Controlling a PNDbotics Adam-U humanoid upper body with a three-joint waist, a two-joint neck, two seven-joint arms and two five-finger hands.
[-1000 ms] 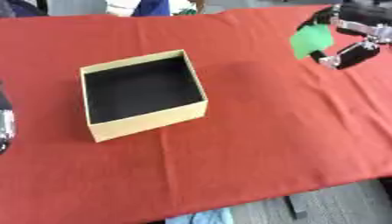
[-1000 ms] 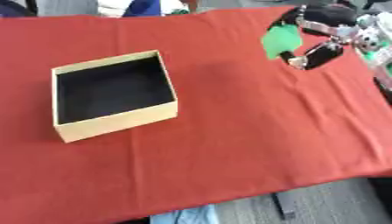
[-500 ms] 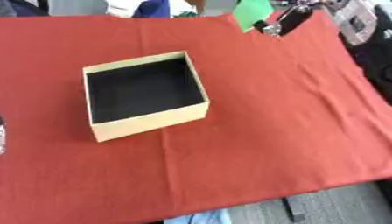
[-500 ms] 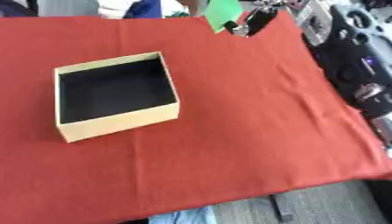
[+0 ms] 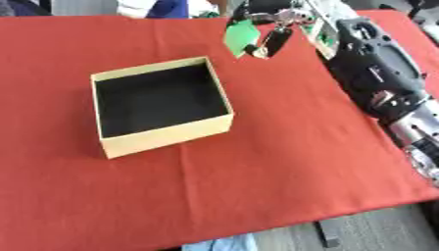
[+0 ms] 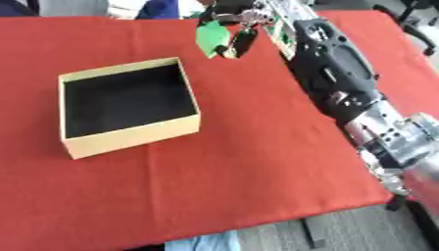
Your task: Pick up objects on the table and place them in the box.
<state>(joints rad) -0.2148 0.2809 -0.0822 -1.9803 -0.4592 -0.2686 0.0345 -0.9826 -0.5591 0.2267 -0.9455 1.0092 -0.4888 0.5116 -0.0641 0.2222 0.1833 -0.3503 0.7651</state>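
Observation:
A tan cardboard box (image 5: 163, 138) with a dark, empty inside stands open on the red tablecloth, left of centre. My right hand (image 5: 273, 29) hangs above the cloth just past the box's far right corner, fingers curled round a flat green object (image 5: 241, 36). The right arm (image 5: 377, 78) stretches along the right side of the view. My left hand shows in neither view.
The red tablecloth (image 5: 257, 186) covers the whole table; its front edge runs along the bottom, with grey floor beyond. People's clothing shows at the far edge.
My right hand has carried the green object leftward and nearer, from the far right toward the box's far right corner. The arm now fills the right side.

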